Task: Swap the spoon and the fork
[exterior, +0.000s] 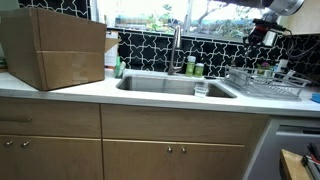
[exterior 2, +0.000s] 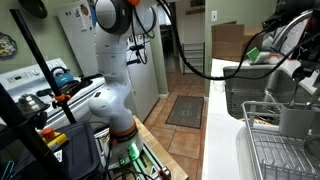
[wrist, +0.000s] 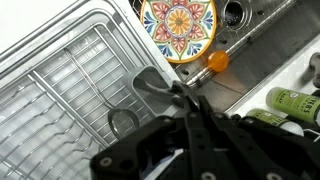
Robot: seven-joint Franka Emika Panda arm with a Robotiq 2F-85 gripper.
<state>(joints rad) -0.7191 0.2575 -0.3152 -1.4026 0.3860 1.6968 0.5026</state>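
In the wrist view my gripper (wrist: 183, 97) is shut, its two black fingers pressed together on the handle of a grey spoon (wrist: 146, 79). The spoon's bowl sticks out ahead of the fingertips, above the metal dish rack (wrist: 60, 90). A thin wire loop (wrist: 122, 122) lies in the rack below it; I cannot tell whether it is the fork. In an exterior view the gripper (exterior: 263, 33) hangs high above the dish rack (exterior: 266, 85) at the right of the sink. The utensils are too small to see there.
A patterned plate (wrist: 178, 25) and an orange ball (wrist: 217, 60) lie beyond the rack. Green bottles (wrist: 290, 102) stand at the counter's back. A cardboard box (exterior: 55, 48) sits left of the sink (exterior: 165, 85). A stove and a cart (exterior 2: 60, 120) stand by the arm's base.
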